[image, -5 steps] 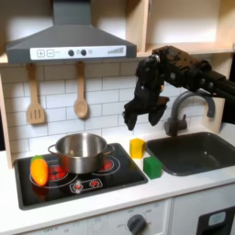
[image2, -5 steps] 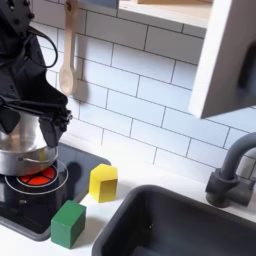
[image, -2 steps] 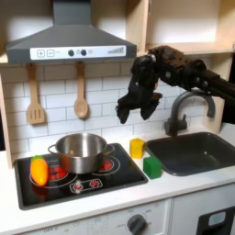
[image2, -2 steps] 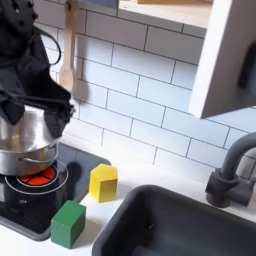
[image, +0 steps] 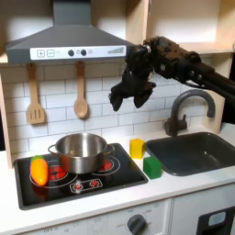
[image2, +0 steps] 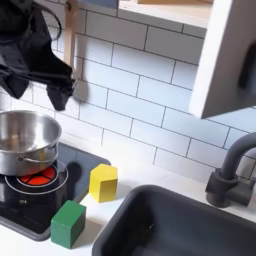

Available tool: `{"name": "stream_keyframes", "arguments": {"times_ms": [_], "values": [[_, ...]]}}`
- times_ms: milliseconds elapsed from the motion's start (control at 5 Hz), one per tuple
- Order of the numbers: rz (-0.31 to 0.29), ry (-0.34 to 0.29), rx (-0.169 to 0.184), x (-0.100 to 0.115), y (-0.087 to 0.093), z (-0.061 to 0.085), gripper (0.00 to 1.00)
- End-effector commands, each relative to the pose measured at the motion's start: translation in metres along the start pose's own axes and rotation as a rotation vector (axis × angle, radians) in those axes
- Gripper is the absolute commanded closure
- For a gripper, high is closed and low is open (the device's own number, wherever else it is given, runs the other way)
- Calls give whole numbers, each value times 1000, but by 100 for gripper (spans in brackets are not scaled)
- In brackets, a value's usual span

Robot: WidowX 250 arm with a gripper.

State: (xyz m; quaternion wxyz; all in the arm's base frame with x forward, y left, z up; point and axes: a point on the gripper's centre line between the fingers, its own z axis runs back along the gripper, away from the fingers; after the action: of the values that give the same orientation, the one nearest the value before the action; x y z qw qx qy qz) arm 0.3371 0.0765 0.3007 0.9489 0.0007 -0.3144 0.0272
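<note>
Gripper: the gripper [image: 126,95] hangs in the air above the gap between the pot [image: 81,151] and the yellow block [image: 137,148] in the first exterior view, well clear of both; it holds nothing.
Fingers: released, the two tips pointing downward and spread apart; in the second exterior view one dark fingertip [image2: 60,95] shows against the white tiles above the pot.
Arm: black, reaching in from the first exterior view's right, bent at the wrist so the gripper tilts down.
Pot: steel, round, shiny, standing on the stove [image: 110,174] over a red burner; its inside looks empty in the second exterior view.
Yellow block: upright on the tabletop [image2: 150,180], just beside the stove's edge.
Green block: the green block [image: 152,167] sits in front of the yellow one, near the sink [image: 217,163].
Orange piece: an orange and yellow piece [image: 39,170] lies on the stove at the first exterior view's left.
Wall: two wooden utensils [image: 81,101] hang on the tiles.
</note>
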Motion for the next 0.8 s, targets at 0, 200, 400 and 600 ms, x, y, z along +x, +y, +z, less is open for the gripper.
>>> {"name": "stream_keyframes", "arguments": {"times_ms": [0,200,400,600], "values": [[14,-54,-8,26,11,19,100],[18,-93,-9,39,15,26,100],[34,-136,-14,54,19,27,100],[33,-195,-31,67,22,31,100]]}}
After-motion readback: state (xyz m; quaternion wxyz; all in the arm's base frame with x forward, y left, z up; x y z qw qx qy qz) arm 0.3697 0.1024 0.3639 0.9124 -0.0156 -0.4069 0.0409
